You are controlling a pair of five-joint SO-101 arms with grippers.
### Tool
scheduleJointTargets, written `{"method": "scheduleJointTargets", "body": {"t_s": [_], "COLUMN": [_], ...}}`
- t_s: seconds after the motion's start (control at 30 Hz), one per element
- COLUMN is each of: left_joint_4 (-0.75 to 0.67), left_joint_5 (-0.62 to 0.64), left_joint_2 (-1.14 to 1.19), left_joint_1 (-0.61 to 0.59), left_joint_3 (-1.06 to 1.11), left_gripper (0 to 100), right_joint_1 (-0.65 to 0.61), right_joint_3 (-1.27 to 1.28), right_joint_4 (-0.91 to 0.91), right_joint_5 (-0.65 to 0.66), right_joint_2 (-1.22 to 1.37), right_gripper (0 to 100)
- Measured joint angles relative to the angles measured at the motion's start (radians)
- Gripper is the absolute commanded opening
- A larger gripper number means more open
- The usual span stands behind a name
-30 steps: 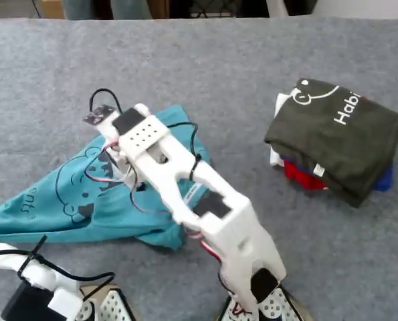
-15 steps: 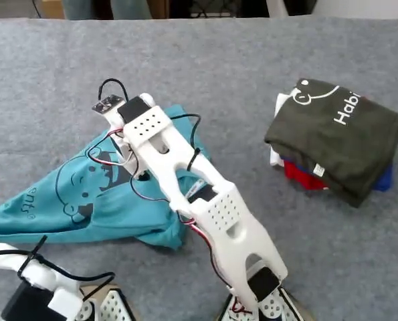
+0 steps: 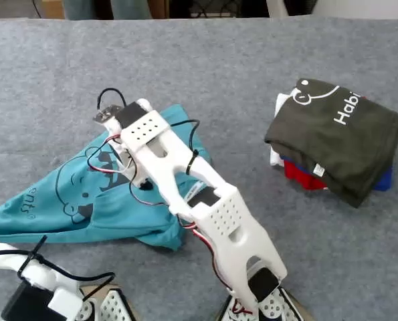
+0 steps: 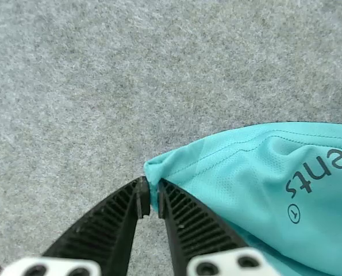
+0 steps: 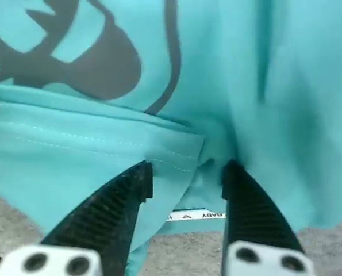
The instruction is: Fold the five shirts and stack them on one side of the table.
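High view: a grey, felt-covered bench (image 3: 219,73) is seen from above. A teal shirt (image 3: 58,200) is laid unfolded and rumpled on the left half, toward the near edge, and is drawn out to a point at the left border. A stack of folded shirts (image 3: 336,137) is placed well apart from it on the right side; its top layer is dark olive, with red, blue and white layers visible beneath. The right arm (image 3: 185,180) is extended from the near edge across the teal shirt, its wrist held over the far part of the shirt. In the left wrist view, the left gripper (image 4: 150,198) is recorded with its jaws closed on a corner of the teal shirt, the cloth pinched between the tips. In the right wrist view, the right gripper (image 5: 185,172) is recorded with jaws parted, set astride a stitched hem of the teal shirt; nothing is clamped.
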Motion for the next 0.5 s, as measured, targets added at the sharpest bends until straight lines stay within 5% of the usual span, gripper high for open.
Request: {"method": "scheduleJointTargets", "body": {"t_s": [0.5], "left_joint_4": [0.000], "left_joint_5": [0.000], "left_joint_2": [0.000], "left_joint_1": [0.000], "left_joint_3": [0.000], "left_gripper": [3], "right_joint_1": [-0.025], "right_joint_3": [0.000], "right_joint_4": [0.000], "right_joint_5": [0.037], "right_joint_2": [-0.078], "right_gripper": [20.2]}}
